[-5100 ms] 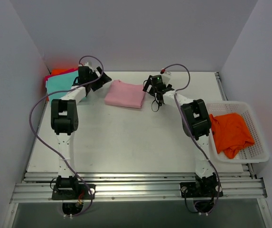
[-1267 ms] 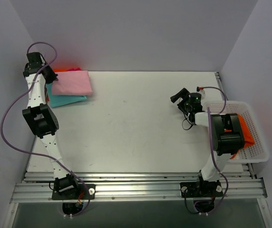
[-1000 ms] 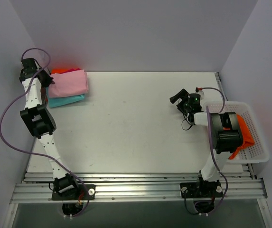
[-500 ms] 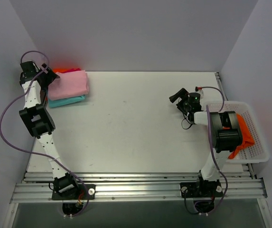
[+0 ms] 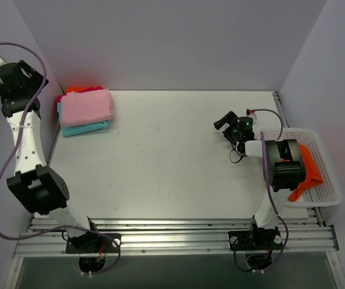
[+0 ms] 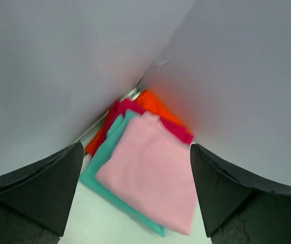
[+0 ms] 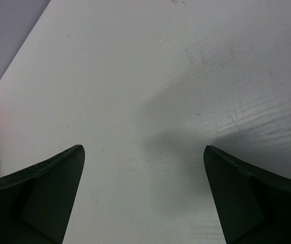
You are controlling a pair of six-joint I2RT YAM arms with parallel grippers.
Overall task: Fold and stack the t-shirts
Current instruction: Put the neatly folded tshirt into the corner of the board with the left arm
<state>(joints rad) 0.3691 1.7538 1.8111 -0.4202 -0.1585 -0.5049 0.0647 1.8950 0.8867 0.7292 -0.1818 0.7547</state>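
My right hand (image 5: 226, 125) is spread wide and holds nothing. Its wrist view shows only bare surface (image 7: 150, 76) between the fingers, which hang above it without touching. The loose orange t-shirt (image 5: 307, 164) lies to that hand's right, crumpled in the white basket (image 5: 330, 180) just beside it, with the basket's left wall between the two. The shirt's bulk runs roughly from far to near along the basket, but my own forearm covers part of it, so I cannot tell where the collar or sleeves sit. This arm is plainly the nearer one. I judge the next reach to be a short swing to the right, up over the rim and down into the cloth.

My left hand (image 6: 136, 146) is likewise spread and empty, raised high at the far left corner, well apart from the basket. Below it sits the folded stack (image 5: 87, 109): the pink t-shirt (image 6: 153, 175) on top, the teal t-shirt (image 6: 98, 170) beneath, then the magenta t-shirt (image 6: 124, 108) and the folded orange t-shirt (image 6: 155, 102) showing only at their edges.
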